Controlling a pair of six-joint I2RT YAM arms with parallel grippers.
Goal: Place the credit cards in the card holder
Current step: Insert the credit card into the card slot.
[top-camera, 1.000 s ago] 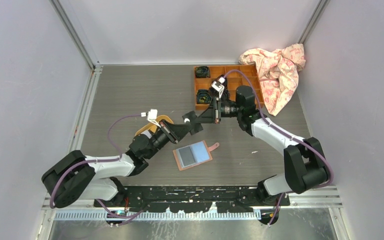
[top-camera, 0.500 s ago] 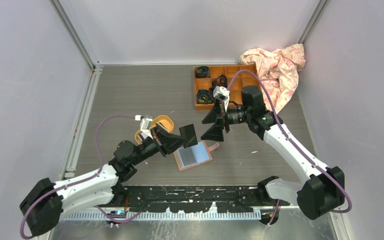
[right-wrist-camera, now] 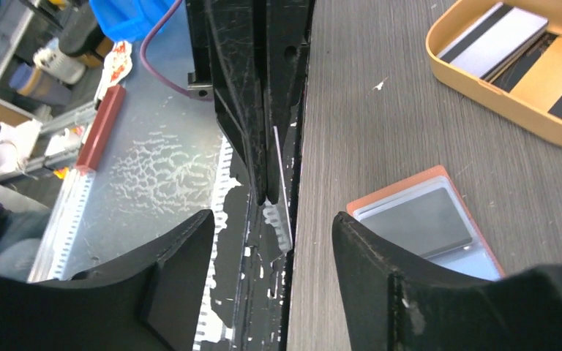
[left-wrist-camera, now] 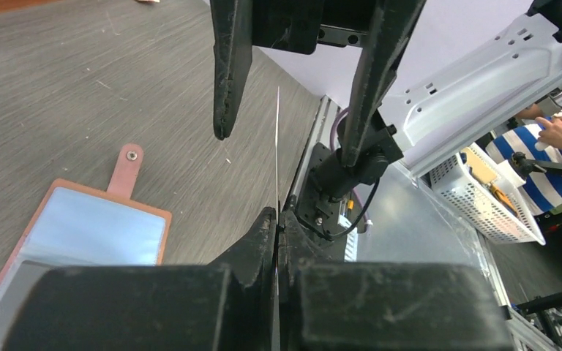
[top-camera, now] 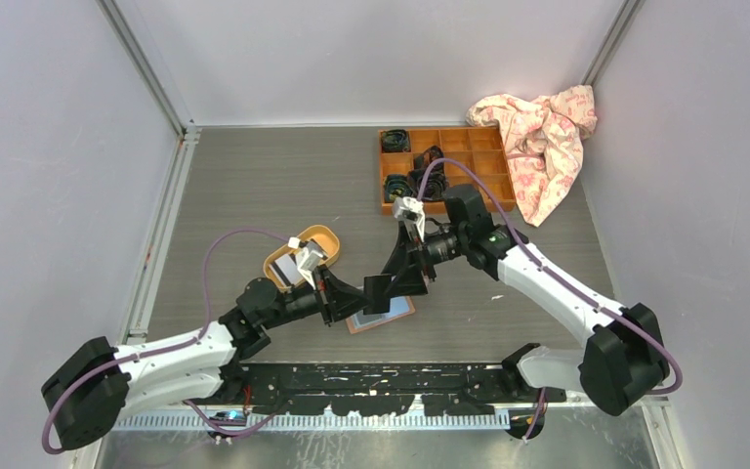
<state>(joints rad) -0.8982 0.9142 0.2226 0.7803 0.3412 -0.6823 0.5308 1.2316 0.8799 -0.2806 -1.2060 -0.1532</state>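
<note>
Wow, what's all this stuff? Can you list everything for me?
card holder: one, salmon-pink with bluish pockets, lying open on the table
held credit card: one, black, seen edge-on, in the left claw
tray credit cards: a few, white with black stripes, in the tray
tray: one, yellow oval, left of centre
wooden box: one, orange-brown, far side
dark bundles: several, black, in the box's compartments
cloth: one, pink-patterned, crumpled, far right corner
table: one, grey
left claw: black, shut on the card, beside the card holder
right claw: black, open, fingers either side of that card
</note>
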